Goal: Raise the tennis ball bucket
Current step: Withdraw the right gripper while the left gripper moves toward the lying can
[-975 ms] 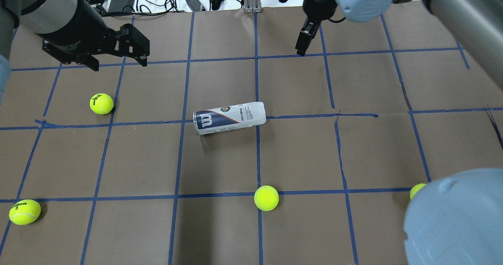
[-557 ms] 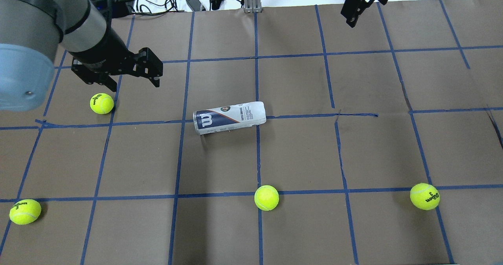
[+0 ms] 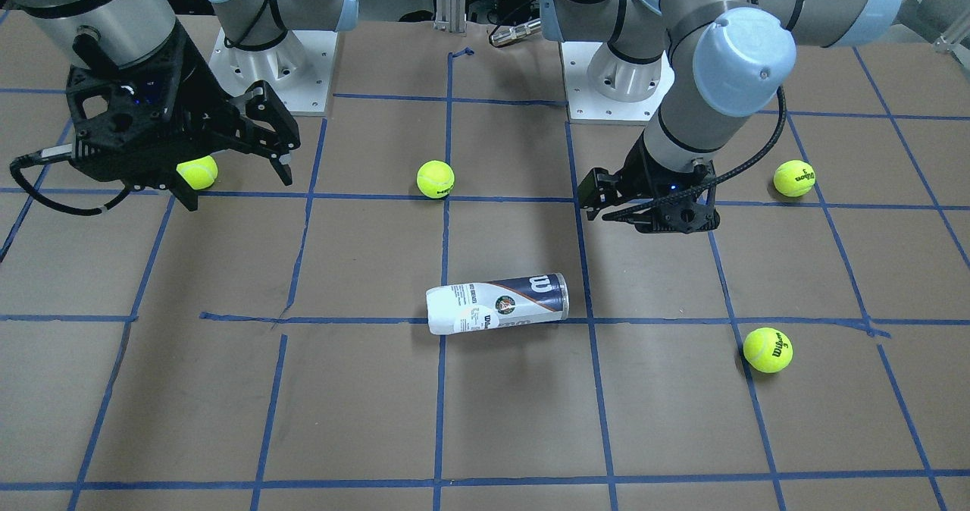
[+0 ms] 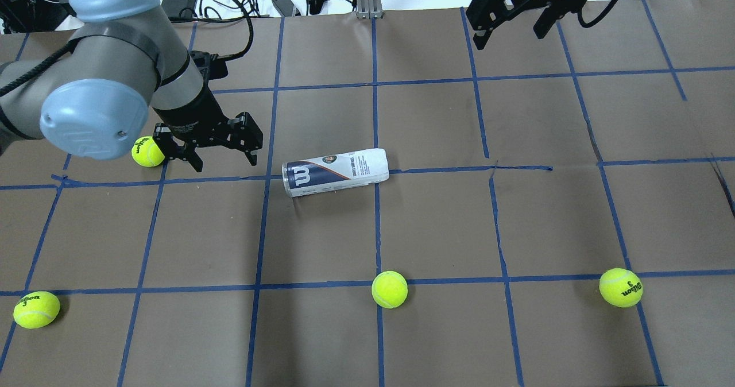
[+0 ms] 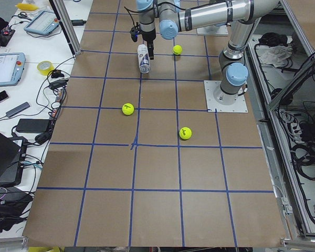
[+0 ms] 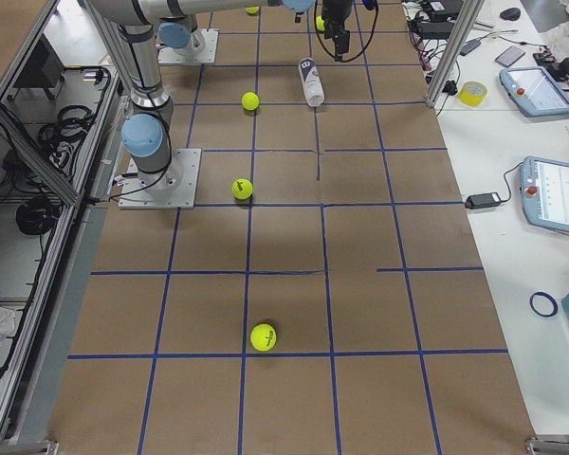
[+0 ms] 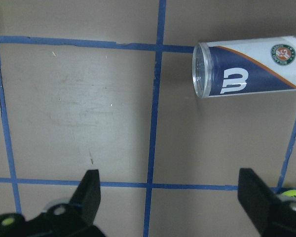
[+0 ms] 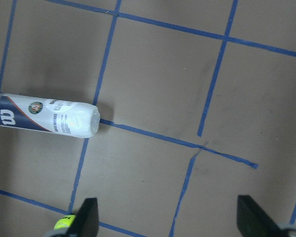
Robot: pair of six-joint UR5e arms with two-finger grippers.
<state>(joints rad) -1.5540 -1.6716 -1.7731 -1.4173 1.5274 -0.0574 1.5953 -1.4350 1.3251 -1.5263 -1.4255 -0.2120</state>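
My left pincer (image 4: 225, 158) is wide open and holds nothing. It hangs over the table just beside the navy end of the tennis ball bucket (image 4: 336, 171), the end with the big white W, but it does not touch the bucket. In my left wrist view its two fingers (image 7: 89, 190) stand far apart. The bucket's clear round end lies ahead of them and off to one side, not between them. My right pincer (image 4: 511, 31) is wide open too, and empty. It is well apart from the bucket, out past the white end and toward the far edge of the table. The bucket lies flat on its side on the brown table (image 4: 321, 232), with its white end on a blue tape line (image 4: 436, 170). Nothing grips it. A yellow ball (image 4: 148, 151) sits on the other side of my left pincer from the bucket. A second ball (image 4: 389, 289) lies well apart from the bucket, toward my own side. I think the job has only just begun, because the bucket is not grabbed and not lifted. I think my left pincer has to get around the bucket's middle, squeeze it, and then bring it up off the table. The tube is round and smooth, so I think it may roll away if I bump it.
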